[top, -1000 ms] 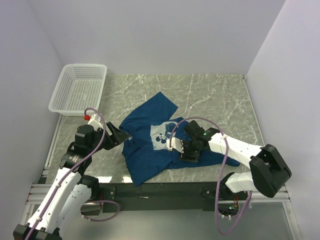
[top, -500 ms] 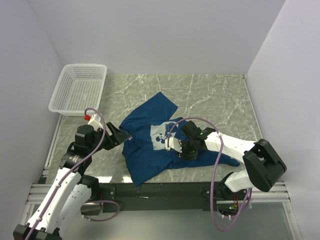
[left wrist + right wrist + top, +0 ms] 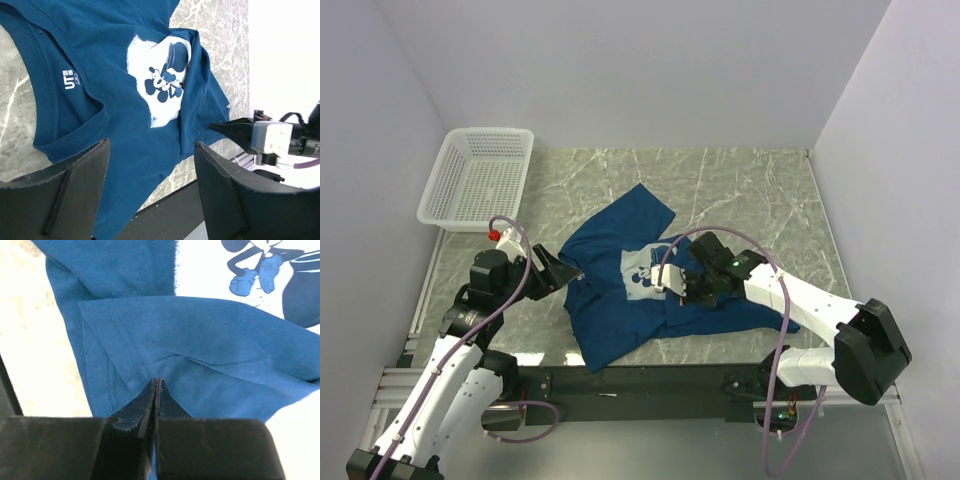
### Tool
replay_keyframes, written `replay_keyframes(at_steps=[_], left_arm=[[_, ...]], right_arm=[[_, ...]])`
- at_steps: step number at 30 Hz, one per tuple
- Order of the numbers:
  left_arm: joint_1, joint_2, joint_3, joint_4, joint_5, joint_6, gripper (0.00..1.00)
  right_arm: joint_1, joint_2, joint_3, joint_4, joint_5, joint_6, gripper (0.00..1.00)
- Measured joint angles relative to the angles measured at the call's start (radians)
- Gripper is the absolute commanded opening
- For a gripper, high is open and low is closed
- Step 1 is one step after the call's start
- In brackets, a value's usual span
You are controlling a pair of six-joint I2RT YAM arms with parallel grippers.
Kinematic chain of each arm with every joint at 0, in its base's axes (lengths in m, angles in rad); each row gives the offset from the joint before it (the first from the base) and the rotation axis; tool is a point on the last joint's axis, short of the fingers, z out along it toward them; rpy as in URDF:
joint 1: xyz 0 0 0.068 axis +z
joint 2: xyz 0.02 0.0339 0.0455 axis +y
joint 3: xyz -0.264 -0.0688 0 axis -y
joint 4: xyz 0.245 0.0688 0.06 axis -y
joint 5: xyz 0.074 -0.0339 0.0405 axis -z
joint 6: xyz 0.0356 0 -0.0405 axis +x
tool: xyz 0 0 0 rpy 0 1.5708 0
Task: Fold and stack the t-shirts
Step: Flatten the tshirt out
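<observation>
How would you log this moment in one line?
t-shirt: on table, partly folded over print | left gripper: open above collar | right gripper: shut above the fold, nothing pinched

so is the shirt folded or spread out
Mostly spread: the shirt lies open on the table, print up, with only one edge doubled over below the shut right fingers.

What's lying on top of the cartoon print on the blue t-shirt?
A fold of the t-shirt itself overlaps one edge of the cartoon print. How much print lies beneath that fold is hidden.
</observation>
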Motion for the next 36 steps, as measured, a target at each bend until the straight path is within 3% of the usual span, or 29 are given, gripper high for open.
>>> replay_keyframes(at_steps=[2,7,8,16,24,27,32,36], left_arm=[[0.000,-0.001,0.000,0.000,0.000,0.000,0.74],[0.000,0.000,0.000,0.000,0.000,0.000,0.73],[0.000,0.000,0.000,0.000,0.000,0.000,0.73],[0.000,0.000,0.000,0.000,0.000,0.000,0.73],[0.000,0.000,0.000,0.000,0.000,0.000,0.74],[0.000,0.000,0.000,0.000,0.000,0.000,0.74],[0.000,0.000,0.000,0.000,0.000,0.000,0.74],[0.000,0.000,0.000,0.000,0.000,0.000,0.74]], right_arm=[[-0.002,-0.012,0.014,-0.014,-0.002,0.001,0.01],[-0.003,0.003,0.037,-0.062,-0.018,0.001,0.29],[-0.003,0.018,0.036,-0.064,-0.018,0.005,0.38],[-0.003,0.128,0.015,-0.032,-0.012,0.069,0.42],[-0.003,0.203,0.015,0.002,0.002,0.097,0.35],[-0.003,0.212,0.013,0.005,0.006,0.101,0.28],[-0.003,0.212,0.012,0.008,0.009,0.104,0.00],[-0.005,0.209,0.012,0.006,0.005,0.105,0.00]])
